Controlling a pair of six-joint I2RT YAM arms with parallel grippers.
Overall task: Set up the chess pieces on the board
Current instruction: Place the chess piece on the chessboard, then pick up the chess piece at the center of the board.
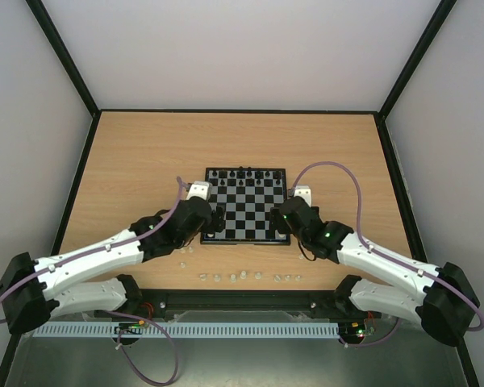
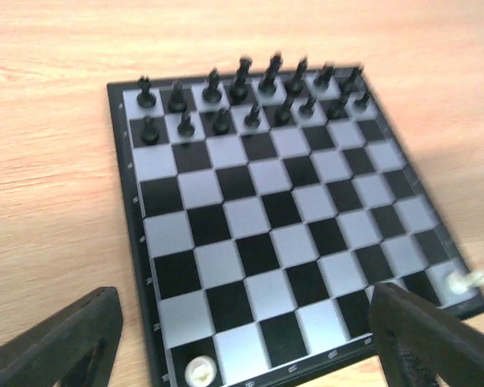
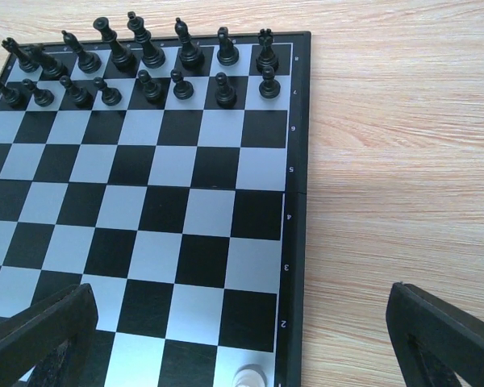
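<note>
The board [image 1: 246,211] lies mid-table, with black pieces [image 1: 246,174] filling its two far rows. My left gripper [image 1: 216,220] hovers at the board's near left corner, open and holding nothing. In the left wrist view the gripper [image 2: 250,355] spans the board [image 2: 258,218], where one whitish chess piece [image 2: 200,371] stands on the near left corner square and another [image 2: 460,280] on the near right corner. My right gripper [image 1: 277,216] is open over the near right corner. In its wrist view the gripper [image 3: 240,351] straddles the board [image 3: 169,210] edge above that corner piece [image 3: 250,376].
Several loose whitish pieces [image 1: 246,276] lie in a row on the wooden table between the board and the arm bases, with a few more [image 1: 185,254] near the left arm. Black pieces [image 2: 250,97] [image 3: 145,64] crowd the far rows. Walls enclose the table.
</note>
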